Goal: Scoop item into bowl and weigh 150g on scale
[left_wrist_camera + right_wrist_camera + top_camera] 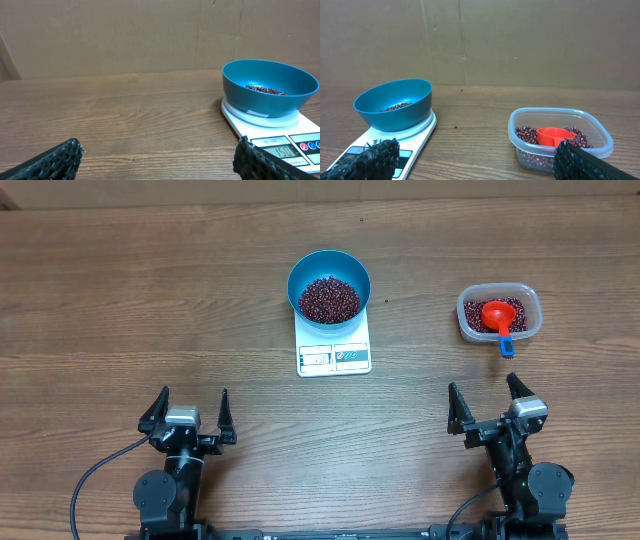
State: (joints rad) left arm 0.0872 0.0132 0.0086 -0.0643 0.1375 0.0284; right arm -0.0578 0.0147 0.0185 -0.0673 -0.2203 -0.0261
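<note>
Two arms sit at the near edge of the desk [110, 300]. The left arm [168, 485] has its jaws spread wide and empty. Ahead of it and to its right, the scale [334, 345] lies at mid-desk with its display edge toward the robot. The bowl [298, 272] stands on its platform and holds the heap of beans [329, 299].

Further right, a clear tub [466, 318] holds more beans and a red scoop [494, 314]. The scoop's long axis runs far-to-near. Its blue handle tip overhangs the tub's near rim, pointing toward the right arm [530, 480], whose jaws are spread wide and empty. The tub lies straight ahead of the right jaws, so the right arm is the nearer one for any further scooping.

The left wrist view shows the display [283, 151], whose digits appear to read at the target; overhead they are illegible. The right wrist view shows the scoop's cup on the tub's beans, but a finger [580, 162] hides the handle. If that reading holds, the weighing is likely complete.
</note>
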